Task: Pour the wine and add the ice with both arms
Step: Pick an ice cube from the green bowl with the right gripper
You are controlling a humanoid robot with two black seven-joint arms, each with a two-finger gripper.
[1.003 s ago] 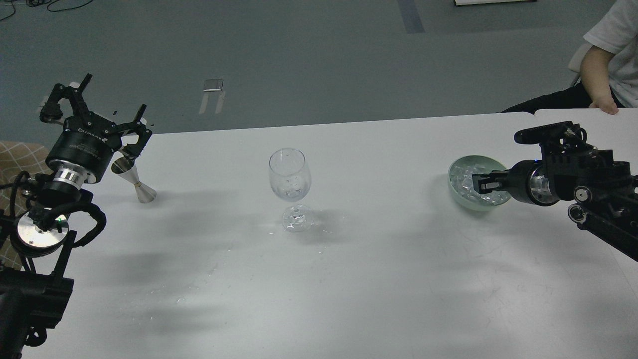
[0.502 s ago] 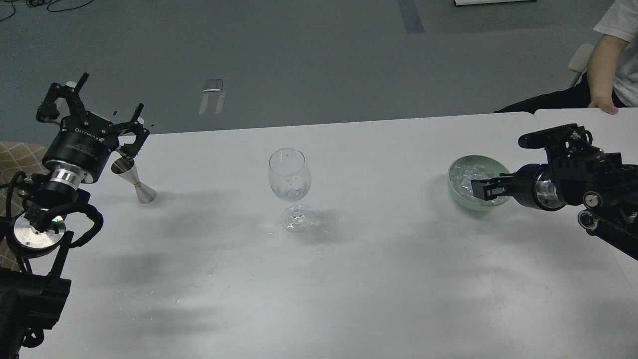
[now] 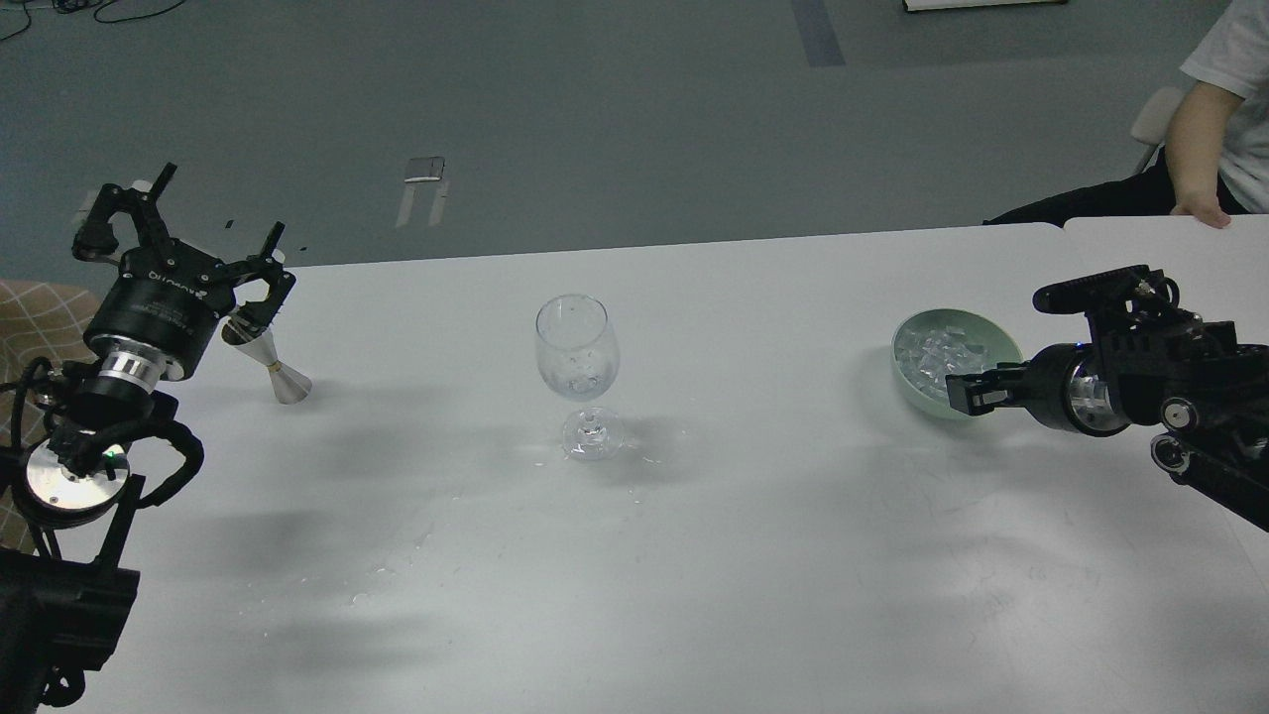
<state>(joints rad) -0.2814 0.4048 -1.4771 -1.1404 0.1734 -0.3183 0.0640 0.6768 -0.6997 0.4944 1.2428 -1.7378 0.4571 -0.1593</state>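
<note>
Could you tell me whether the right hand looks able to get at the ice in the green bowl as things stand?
Probably yes. The right hand sits at the near rim of the green bowl, and the ice lies uncovered inside, with nothing between them. Whether its fingers are open cannot be told.

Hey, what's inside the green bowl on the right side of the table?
The green bowl holds a pile of clear ice cubes. The right claw covers its near rim, so the contents there are hidden.
</note>
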